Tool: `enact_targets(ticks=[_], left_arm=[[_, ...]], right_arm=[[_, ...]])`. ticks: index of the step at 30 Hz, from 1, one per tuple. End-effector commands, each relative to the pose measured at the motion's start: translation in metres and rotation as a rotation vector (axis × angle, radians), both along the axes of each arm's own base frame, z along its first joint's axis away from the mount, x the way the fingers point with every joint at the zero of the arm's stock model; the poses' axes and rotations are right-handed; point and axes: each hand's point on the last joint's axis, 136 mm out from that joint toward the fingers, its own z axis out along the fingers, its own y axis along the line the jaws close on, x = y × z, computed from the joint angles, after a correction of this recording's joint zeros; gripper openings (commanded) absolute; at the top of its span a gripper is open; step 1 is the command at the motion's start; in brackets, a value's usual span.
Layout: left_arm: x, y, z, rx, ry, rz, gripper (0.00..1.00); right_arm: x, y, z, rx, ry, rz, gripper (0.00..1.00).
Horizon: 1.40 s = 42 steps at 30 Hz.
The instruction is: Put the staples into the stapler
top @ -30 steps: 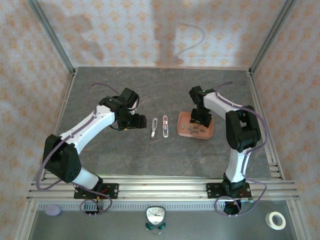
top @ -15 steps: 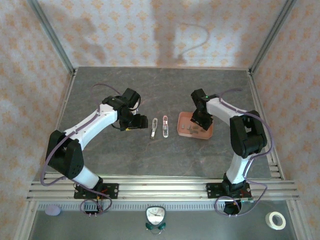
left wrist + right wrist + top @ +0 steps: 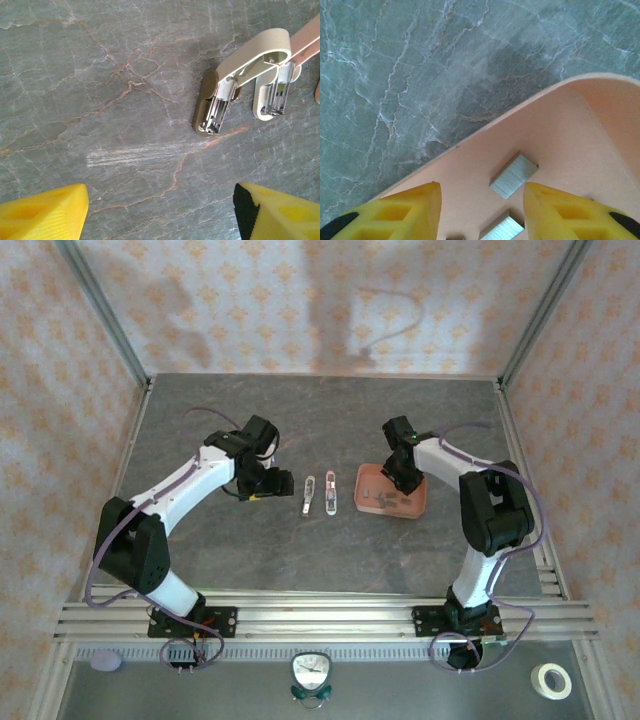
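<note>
From above, the left gripper (image 3: 264, 483) hangs just left of the opened stapler (image 3: 320, 494) on the grey desk (image 3: 250, 550). The right gripper (image 3: 405, 478) sits over the far edge of the pink tray (image 3: 418, 508), which holds the staples (image 3: 385, 499). At the left wrist, the yellow fingers (image 3: 42, 212) stand wide apart with nothing between them, the stapler lying ahead. At the right wrist, the fingers (image 3: 395, 212) are apart, and one staple strip (image 3: 513, 176) lies between them on the tray floor
</note>
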Motion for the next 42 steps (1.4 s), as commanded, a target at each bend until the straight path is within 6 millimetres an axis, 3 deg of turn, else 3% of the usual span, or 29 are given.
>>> enact_targets(ticks=[1, 14, 26, 31, 35, 42], left_arm=[[0.004, 0.004, 0.004, 0.008, -0.005, -0.012, 0.77], [0.003, 0.007, 0.002, 0.014, 0.004, -0.008, 0.77], [0.001, 0.002, 0.001, -0.03, 0.023, 0.009, 0.78], [-0.001, 0.002, -0.003, -0.028, 0.029, 0.014, 0.78], [-0.002, 0.001, -0.005, -0.034, 0.038, 0.017, 0.78], [-0.004, 0.007, -0.002, -0.003, 0.029, 0.007, 0.78]], right_arm=[[0.004, -0.006, -0.003, -0.01, -0.021, -0.051, 0.47], [-0.005, -0.014, -0.009, -0.023, 0.001, -0.068, 0.45], [-0.016, -0.018, 0.023, -0.012, -0.065, -0.095, 0.51], [-0.031, -0.013, 0.012, 0.023, 0.039, -0.167, 0.52], [-0.027, 0.001, 0.002, 0.041, 0.048, -0.179, 0.51], [-0.027, 0.007, -0.004, 0.064, 0.055, -0.18, 0.49]])
